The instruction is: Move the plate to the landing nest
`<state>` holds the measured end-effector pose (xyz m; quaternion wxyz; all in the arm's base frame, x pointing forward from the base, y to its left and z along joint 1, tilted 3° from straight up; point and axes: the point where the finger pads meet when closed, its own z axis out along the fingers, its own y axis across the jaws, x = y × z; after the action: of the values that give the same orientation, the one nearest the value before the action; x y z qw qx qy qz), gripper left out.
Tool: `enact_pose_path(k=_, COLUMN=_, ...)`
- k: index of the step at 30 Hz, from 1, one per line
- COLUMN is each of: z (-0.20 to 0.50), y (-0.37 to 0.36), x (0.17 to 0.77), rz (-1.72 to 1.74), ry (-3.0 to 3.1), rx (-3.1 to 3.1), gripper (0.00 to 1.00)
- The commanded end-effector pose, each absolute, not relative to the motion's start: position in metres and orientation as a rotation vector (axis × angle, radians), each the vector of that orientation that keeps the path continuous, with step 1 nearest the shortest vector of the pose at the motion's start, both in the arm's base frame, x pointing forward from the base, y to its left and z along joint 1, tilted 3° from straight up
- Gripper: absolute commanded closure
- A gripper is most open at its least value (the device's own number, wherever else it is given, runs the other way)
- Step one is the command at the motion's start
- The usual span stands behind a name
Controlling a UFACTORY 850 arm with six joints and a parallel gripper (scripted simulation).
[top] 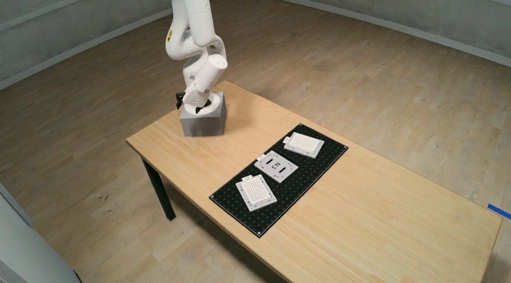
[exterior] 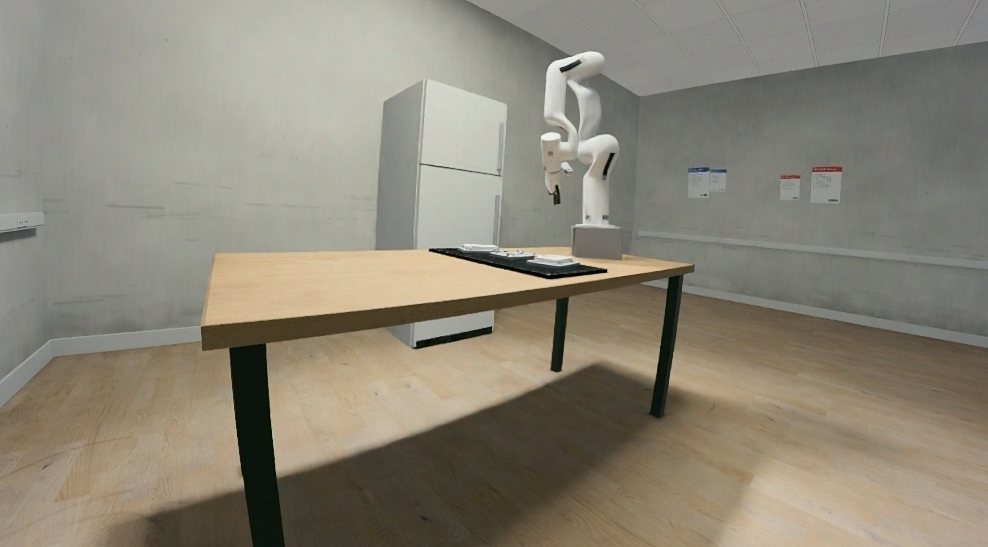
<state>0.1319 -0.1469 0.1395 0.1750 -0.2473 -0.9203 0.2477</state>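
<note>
A black deck (top: 294, 189) (exterior: 576, 273) lies on the wooden table (top: 376, 227) (exterior: 327, 286) and carries three grey nests in a row. The middle nest (top: 276, 166) (exterior: 513, 254) is marked N3 and is empty. One white well plate (top: 303, 143) (exterior: 555, 261) sits on the nest at one end. A second white well plate (top: 255, 190) (exterior: 478, 247) sits on the nest at the other end. The plate labels and the small nest signs are too small to read. My gripper (top: 190, 104) (exterior: 555, 195) is open and empty, pointing down. It hangs beside the arm's base, far from the deck.
The arm stands on a grey block (top: 203, 119) (exterior: 596, 240) at the table's end. A white fridge (exterior: 444, 205) stands behind the table. The deck lies across the table's middle, with bare wood on both sides.
</note>
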Motion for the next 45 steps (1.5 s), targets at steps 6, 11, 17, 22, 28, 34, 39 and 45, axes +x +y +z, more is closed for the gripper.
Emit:
enact_pose_path(k=6, z=0.132, y=-0.143, x=0.150, rz=0.701, ry=-2.596, rx=-0.886, gripper=0.00)
enact_pose_path(k=11, z=0.128, y=-0.141, x=0.160, rz=0.694, ry=-2.564, rx=-1.118, gripper=0.00)
enact_pose_path(k=17, z=0.120, y=-0.137, x=0.178, rz=0.677, ry=-2.495, rx=-1.396, gripper=0.00)
enact_pose_path(k=22, z=0.114, y=-0.134, x=0.192, rz=0.664, ry=-2.448, rx=-1.533, gripper=0.00)
enact_pose_path(k=28, z=0.108, y=-0.132, x=0.207, rz=0.633, ry=-2.331, rx=-1.802, gripper=0.00)
enact_pose_path(k=34, z=0.100, y=-0.129, x=0.226, rz=0.595, ry=-2.190, rx=-2.047, gripper=0.00)
enact_pose_path(k=39, z=0.096, y=-0.127, x=0.237, rz=0.571, ry=-2.104, rx=-2.169, gripper=0.00)
enact_pose_path(k=45, z=0.089, y=-0.125, x=0.256, rz=0.519, ry=-1.911, rx=-2.401, gripper=0.00)
